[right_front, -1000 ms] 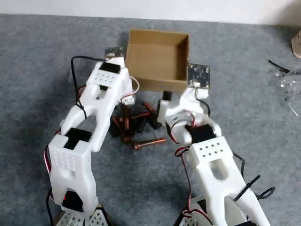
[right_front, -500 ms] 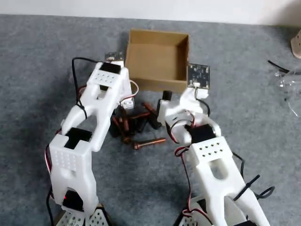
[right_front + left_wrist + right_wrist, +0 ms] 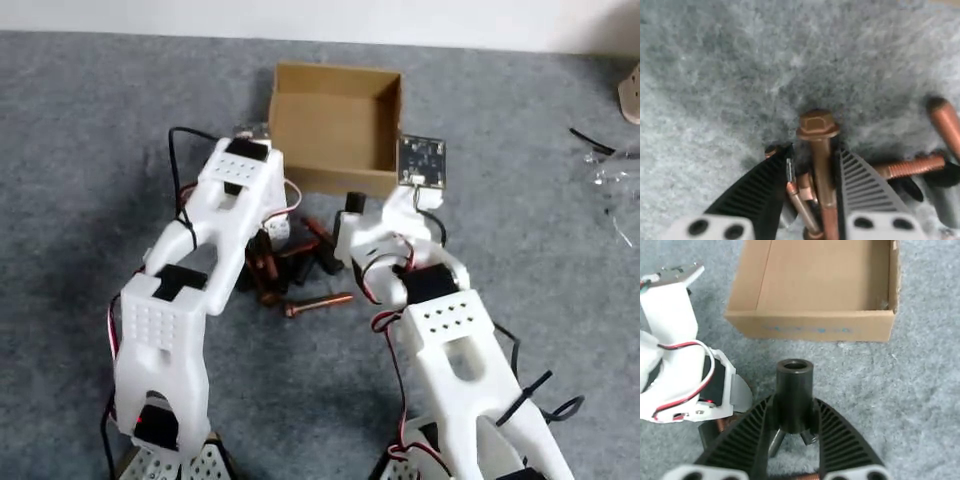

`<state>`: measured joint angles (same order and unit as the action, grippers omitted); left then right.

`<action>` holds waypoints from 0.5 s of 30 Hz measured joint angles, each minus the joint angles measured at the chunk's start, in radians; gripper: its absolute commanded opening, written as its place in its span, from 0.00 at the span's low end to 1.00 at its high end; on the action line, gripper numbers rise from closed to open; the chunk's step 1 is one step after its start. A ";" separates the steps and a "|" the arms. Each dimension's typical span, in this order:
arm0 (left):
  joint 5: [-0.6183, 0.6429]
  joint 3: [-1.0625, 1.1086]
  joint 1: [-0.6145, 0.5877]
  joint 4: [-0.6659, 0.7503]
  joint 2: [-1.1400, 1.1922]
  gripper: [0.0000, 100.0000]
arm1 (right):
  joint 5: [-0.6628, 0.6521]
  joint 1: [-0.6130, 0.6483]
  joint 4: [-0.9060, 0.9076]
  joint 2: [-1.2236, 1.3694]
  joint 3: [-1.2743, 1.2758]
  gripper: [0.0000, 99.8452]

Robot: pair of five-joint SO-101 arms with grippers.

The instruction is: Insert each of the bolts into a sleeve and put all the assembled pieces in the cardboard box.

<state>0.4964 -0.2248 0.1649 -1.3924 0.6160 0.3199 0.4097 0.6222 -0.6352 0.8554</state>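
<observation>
A pile of copper bolts and black sleeves (image 3: 295,262) lies on the grey carpet in front of the cardboard box (image 3: 335,178). My left gripper (image 3: 815,150) is down in that pile, open, its black fingers (image 3: 771,182) on either side of a hex-head copper bolt (image 3: 818,126). A second, thinner bolt (image 3: 799,196) lies between the fingers too. My right gripper (image 3: 794,402) is shut on a black sleeve (image 3: 794,385), held bore-up just before the box's front wall (image 3: 810,327). In the high view that sleeve (image 3: 353,203) sits by the box's near right corner.
One loose bolt (image 3: 318,303) lies nearest the arms' bases. More bolts (image 3: 912,166) lie beside the left fingers. Clear plastic bits (image 3: 605,165) and a tan object (image 3: 632,92) sit at the far right edge. Open carpet lies left of the left arm.
The left arm has shifted right and slightly lower over the pile. The right arm and its sleeve have not moved.
</observation>
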 measured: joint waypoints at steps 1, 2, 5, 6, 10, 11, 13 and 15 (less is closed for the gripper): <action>0.011 -0.002 0.000 -0.002 0.002 0.11 | 0.000 0.000 0.000 0.000 0.000 0.00; 0.018 -0.003 0.000 -0.003 0.002 0.06 | 0.000 0.000 0.000 0.000 0.000 0.00; 0.025 -0.008 0.006 0.003 0.005 0.02 | 0.000 0.000 -0.023 0.000 0.020 0.00; 0.028 -0.012 0.008 0.005 0.006 0.01 | -0.002 0.000 -0.035 0.000 0.034 0.00; 0.023 -0.018 0.009 0.002 0.008 0.00 | -0.002 0.000 -0.069 0.000 0.055 0.00; 0.029 -0.021 0.009 -0.006 0.008 0.00 | -0.002 0.000 -0.072 0.000 0.055 0.00; 0.023 -0.044 0.008 -0.031 0.011 0.00 | -0.002 0.000 -0.072 0.000 0.055 0.00; 0.023 -0.077 -0.006 -0.055 0.015 0.00 | -0.002 0.002 -0.072 0.000 0.055 0.00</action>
<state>0.5194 -0.3015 0.1588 -1.4477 0.6314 0.3184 0.4112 0.5501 -0.6352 0.9106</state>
